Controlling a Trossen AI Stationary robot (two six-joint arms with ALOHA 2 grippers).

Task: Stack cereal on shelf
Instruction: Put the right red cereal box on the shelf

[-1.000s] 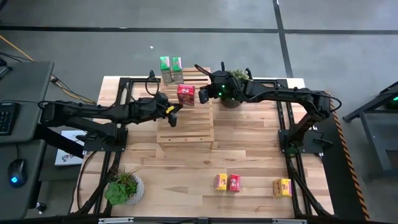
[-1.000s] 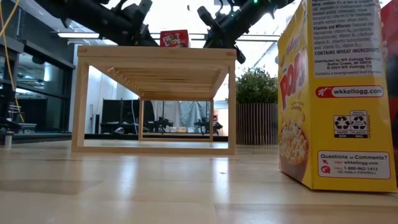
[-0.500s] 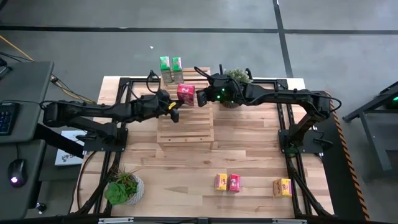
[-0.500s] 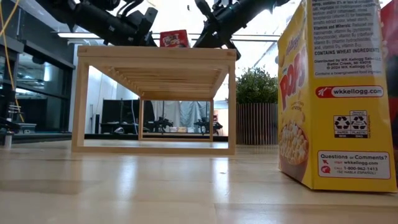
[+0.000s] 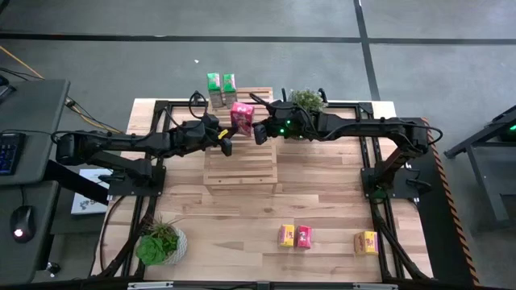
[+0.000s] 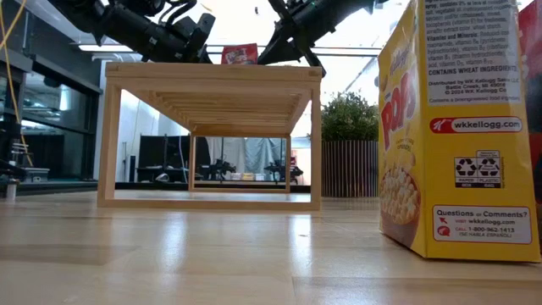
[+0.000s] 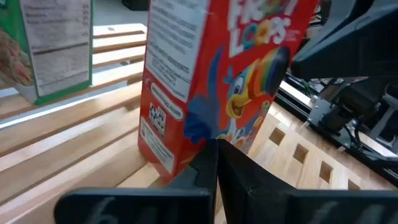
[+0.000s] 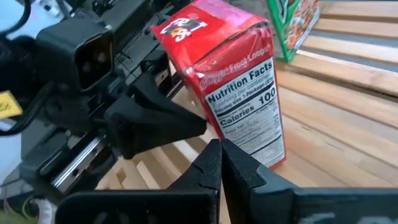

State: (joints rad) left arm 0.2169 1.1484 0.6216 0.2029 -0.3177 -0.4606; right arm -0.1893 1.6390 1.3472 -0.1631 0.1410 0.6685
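Grey concrete floor is seen around a light wooden tabletop with a black frame; a glass-walled room shows behind in the low view. On the slatted shelf, near its far end, a red cereal box stands upright, slightly tilted, just beside two green cereal boxes standing at the far edge. The red box is flanked by both arms: the left claw is pressed against one side with its fingers closed together into a single wedge, as the left wrist view shows, and the right claw is set at the opposite side, fingers likewise closed, tips near the box's base in the right wrist view. Nothing is gripped by either claw; the box appears to be nudged and squared between the two closed tips, probably so it is slid toward the green pair and lined up in a row. Whether the right tips actually touch the cardboard cannot be told. Three boxes are left on the tabletop near the front edge, well apart from the shelf: a yellow box, which fills the low view's right side, touching a second red box, and another yellow box off to the right. Two potted plants sit on the tabletop, one at the front left, one behind the right arm. Task judged about half done.
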